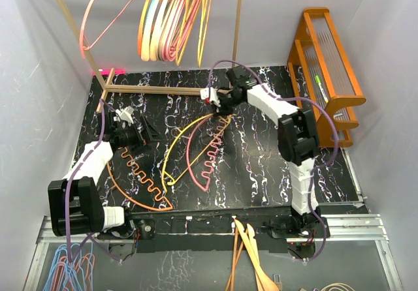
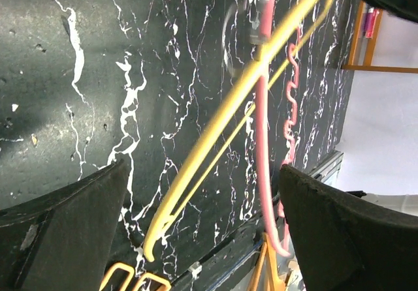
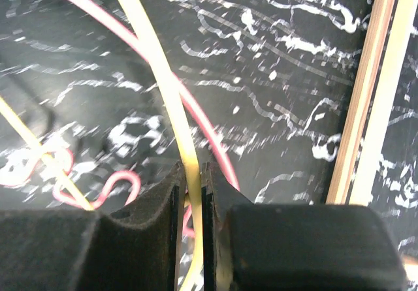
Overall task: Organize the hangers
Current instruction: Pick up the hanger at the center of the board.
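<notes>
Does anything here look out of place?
Yes. An orange hanger, and a yellow hanger crossing a pink hanger, lie on the table instead of hanging on the rack. The right gripper holds the yellow one.

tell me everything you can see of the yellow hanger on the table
The yellow hanger is a thin, smooth frame that looks like plastic. It has one long curved arm and a straighter bar, which meet in a rounded corner. It lies on the black marbled table, overlapping a pink wavy hanger. The right claw is shut on its curved arm at the far end.
</notes>
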`<action>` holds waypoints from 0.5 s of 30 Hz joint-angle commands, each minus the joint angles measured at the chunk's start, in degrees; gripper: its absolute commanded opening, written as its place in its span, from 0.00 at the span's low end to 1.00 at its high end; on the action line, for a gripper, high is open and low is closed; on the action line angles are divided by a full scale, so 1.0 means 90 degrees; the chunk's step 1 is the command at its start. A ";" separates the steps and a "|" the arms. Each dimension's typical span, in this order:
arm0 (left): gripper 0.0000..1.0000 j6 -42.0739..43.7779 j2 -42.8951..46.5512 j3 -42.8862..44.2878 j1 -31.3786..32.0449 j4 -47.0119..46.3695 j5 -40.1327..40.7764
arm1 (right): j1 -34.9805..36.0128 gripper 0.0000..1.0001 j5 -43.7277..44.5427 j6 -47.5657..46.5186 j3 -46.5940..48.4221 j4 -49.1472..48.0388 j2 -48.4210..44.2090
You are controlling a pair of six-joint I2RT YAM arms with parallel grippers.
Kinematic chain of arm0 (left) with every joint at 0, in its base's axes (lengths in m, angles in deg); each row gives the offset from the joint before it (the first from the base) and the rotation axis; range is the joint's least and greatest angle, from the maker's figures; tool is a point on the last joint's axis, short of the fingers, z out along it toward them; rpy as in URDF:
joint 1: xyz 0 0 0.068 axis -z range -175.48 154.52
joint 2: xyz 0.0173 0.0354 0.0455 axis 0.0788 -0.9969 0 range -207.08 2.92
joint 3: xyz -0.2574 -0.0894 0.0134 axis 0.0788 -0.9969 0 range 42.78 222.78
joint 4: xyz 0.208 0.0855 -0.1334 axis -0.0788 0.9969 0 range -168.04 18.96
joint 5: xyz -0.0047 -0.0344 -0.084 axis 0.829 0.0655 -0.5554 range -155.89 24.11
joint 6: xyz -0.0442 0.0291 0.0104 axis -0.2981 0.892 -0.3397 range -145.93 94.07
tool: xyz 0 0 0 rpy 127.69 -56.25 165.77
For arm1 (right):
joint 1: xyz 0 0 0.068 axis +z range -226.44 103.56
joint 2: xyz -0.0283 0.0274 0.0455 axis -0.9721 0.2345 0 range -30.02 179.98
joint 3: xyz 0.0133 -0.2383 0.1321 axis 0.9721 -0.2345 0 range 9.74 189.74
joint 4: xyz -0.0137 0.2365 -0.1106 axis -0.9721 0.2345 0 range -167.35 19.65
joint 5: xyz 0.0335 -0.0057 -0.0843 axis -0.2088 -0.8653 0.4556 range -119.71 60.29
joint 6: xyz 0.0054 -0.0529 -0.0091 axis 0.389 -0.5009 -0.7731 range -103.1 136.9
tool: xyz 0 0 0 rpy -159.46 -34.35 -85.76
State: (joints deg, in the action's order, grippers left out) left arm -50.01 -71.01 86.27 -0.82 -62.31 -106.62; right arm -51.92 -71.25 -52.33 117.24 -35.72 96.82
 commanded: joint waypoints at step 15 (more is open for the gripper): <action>0.97 -0.0476 -0.0582 -0.0487 0.2375 -0.1881 -0.0152 | -0.0903 0.08 -0.1083 0.0203 -0.2328 -0.0200 -0.2868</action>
State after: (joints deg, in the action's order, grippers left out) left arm -54.23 -75.34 81.50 14.26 -75.47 -110.07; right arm -58.44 -76.04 -52.73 96.93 -32.73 74.53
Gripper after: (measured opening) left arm 0.971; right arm 0.145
